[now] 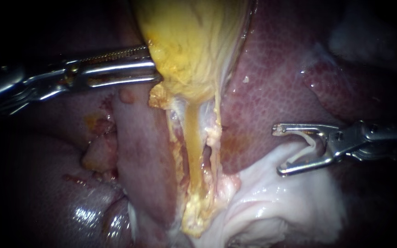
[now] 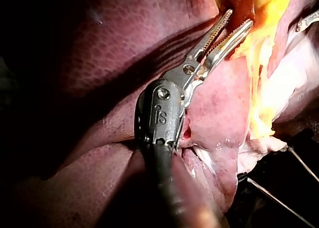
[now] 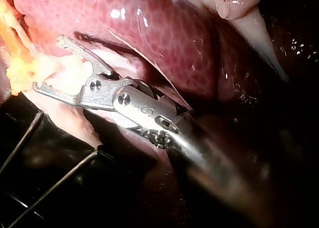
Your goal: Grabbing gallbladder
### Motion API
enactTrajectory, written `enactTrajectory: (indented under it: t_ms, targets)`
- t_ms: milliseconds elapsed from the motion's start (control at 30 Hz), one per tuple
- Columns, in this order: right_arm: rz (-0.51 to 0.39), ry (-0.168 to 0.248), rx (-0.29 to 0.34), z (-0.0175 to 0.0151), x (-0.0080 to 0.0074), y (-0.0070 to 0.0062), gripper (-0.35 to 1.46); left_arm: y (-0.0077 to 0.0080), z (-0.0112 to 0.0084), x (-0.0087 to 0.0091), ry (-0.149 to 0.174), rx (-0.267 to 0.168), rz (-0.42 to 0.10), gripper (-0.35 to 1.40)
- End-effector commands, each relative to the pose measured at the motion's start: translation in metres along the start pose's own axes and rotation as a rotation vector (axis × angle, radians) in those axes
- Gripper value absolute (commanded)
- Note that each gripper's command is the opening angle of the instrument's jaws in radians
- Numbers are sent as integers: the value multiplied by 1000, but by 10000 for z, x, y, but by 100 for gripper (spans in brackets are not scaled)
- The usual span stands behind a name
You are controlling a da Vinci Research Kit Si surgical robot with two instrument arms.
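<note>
The yellow gallbladder hangs in from the top centre and narrows into a yellow tube running downward. My left instrument reaches in from the left with long toothed jaws slightly apart, their tips at the gallbladder's left edge. In the left wrist view a narrow gap shows between the jaws of the left instrument, with yellow tissue just beside them. My right instrument sits at the right with jaws wide open over pale tissue, holding an open white clip. The right wrist view shows the right instrument the same way.
Dark red liver lies right of the gallbladder, and a liver fold lies left of the tube. Pale white tissue spreads under the right instrument. Thin wires cross a dark base below the tissue.
</note>
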Motion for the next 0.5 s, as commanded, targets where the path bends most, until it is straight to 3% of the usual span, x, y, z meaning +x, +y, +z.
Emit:
enactTrajectory:
  t_ms: [33,300,500]
  targets:
    - [0,0,0,0,0,0,60,-1,-5,0,0,2,1,26]
    - [-1,0,-1,0,-1,1,60,-18,-41,17,-2,-2,-1,27]
    - [-1,0,-1,1,-2,1,60,-29,-34,35,-8,7,-12,27]
